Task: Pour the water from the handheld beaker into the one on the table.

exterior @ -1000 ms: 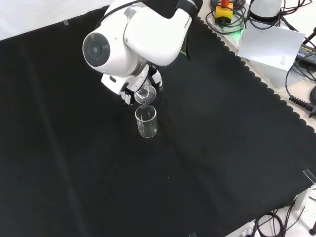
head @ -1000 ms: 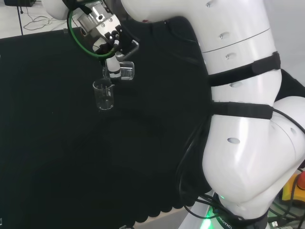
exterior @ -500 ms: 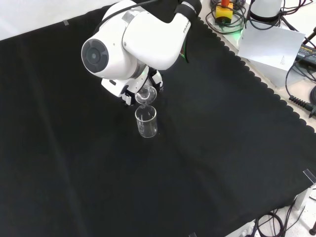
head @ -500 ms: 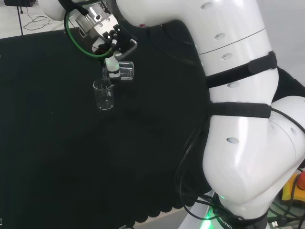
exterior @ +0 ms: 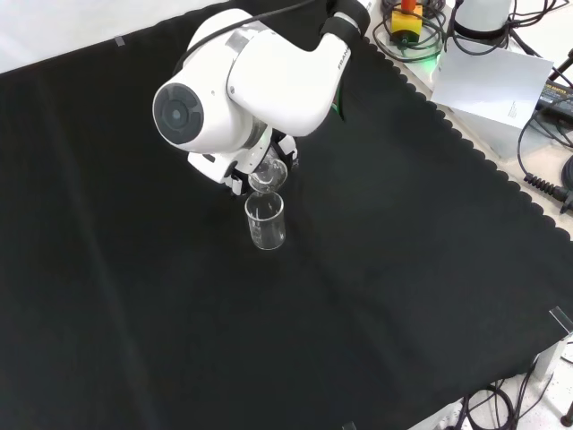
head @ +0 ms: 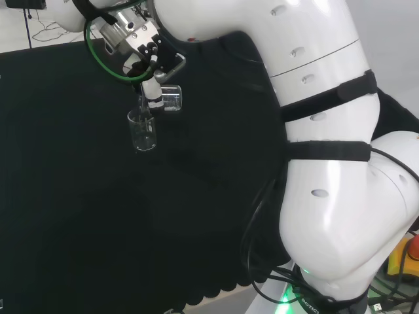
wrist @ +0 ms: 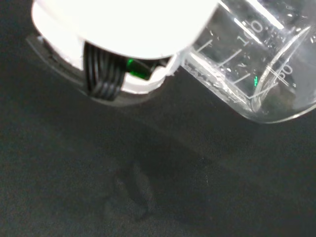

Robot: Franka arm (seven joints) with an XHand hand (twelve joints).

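While my fingers (head: 152, 88) clasp the tipped glass beaker (head: 169, 98), its lip hangs at one o'clock above the standing beaker (head: 142, 130) — head view.

Matt black cloth covers the surface (exterior: 403, 269), where a clear, glossy beaker (exterior: 266, 221) stands below a second transparent beaker (wrist: 256, 69) printed with white scale lines, beside the smooth, shiny white plastic shell of the arm (head: 327, 196).

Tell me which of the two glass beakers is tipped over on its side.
The beaker held in the hand, the held beaker; it lies nearly sideways above the other beaker, which stands upright on the black cloth.
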